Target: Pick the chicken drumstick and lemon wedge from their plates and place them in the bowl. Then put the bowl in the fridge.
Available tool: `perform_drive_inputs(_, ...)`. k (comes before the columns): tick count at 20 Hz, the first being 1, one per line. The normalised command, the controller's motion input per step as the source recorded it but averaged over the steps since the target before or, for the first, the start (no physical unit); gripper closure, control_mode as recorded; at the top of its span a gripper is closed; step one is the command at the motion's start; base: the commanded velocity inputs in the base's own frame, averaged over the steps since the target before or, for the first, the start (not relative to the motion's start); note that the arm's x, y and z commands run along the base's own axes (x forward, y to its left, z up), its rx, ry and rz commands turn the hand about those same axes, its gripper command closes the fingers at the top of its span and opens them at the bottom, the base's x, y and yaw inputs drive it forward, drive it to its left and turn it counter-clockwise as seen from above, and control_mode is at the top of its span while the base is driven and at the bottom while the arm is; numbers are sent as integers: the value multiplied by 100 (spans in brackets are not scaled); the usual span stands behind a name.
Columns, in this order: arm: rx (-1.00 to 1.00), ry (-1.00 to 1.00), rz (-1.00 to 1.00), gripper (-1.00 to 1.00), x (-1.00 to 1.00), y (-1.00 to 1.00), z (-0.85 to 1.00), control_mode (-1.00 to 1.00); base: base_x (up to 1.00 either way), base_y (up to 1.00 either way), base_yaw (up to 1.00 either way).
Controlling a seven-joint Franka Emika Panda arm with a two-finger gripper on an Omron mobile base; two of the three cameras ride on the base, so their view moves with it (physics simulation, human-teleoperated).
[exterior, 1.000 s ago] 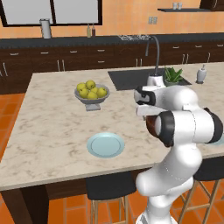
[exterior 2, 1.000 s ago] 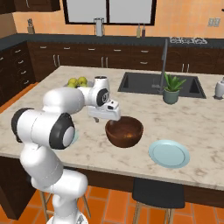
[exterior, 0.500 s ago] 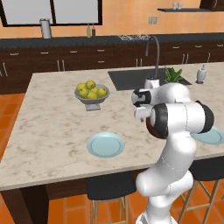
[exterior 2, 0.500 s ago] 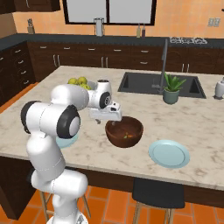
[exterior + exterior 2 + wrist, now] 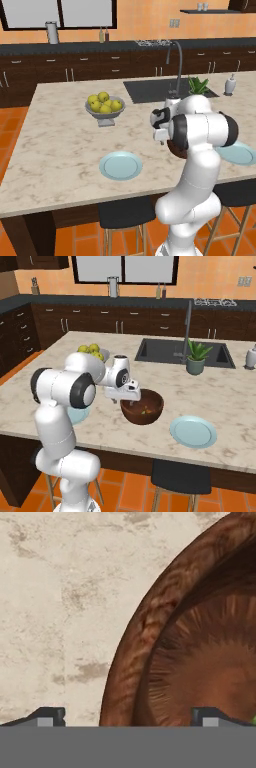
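Bowl point(image 5: 200, 642) is right under the hand, and the jaws stand wide, one tip over the bare marble outside the thick brown rim, the other over the inside, holding nothing. In the right base view the gripper point(image 5: 128, 401) hangs just above the bowl's near-left rim, and inside the bowl there are small orange and yellow-green bits, likely the chicken drumstick and the lemon wedge point(image 5: 145, 411), though they are too small to tell apart. So the step in hand looks like taking the bowl by its rim: come straight down so the wall sits squarely between the fingertips, clamp firmly on that thick edge, and lift level so nothing tips out. Looking outward, one pale-blue plate point(image 5: 193, 431) lies bare just right of the bowl on the tabletop point(image 5: 235, 406), and the other plate point(image 5: 120, 165) sits bare at the left. Behind stands a grey footed fruit bowl point(image 5: 105, 116) heaped with yellow-green fruit, then the sink point(image 5: 180, 352) with its tall faucet point(image 5: 188, 326) and a potted plant point(image 5: 196, 357). Nothing crowds the rim; the nearer plate is the thing to clear when carrying off.
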Motion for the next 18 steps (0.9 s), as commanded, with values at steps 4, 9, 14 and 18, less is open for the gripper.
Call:
perform_drive_inputs(4,0,0,0,100,0,0,-17,-100,0,0,0)
perform_drive_inputs(9,0,0,0,100,0,0,-1,-100,0,0,0)
perform_drive_inputs(14,0,0,0,100,0,0,0,-100,0,0,0)
perform_drive_inputs(18,0,2,2,100,-11,-18,66,-100,0,0,0)
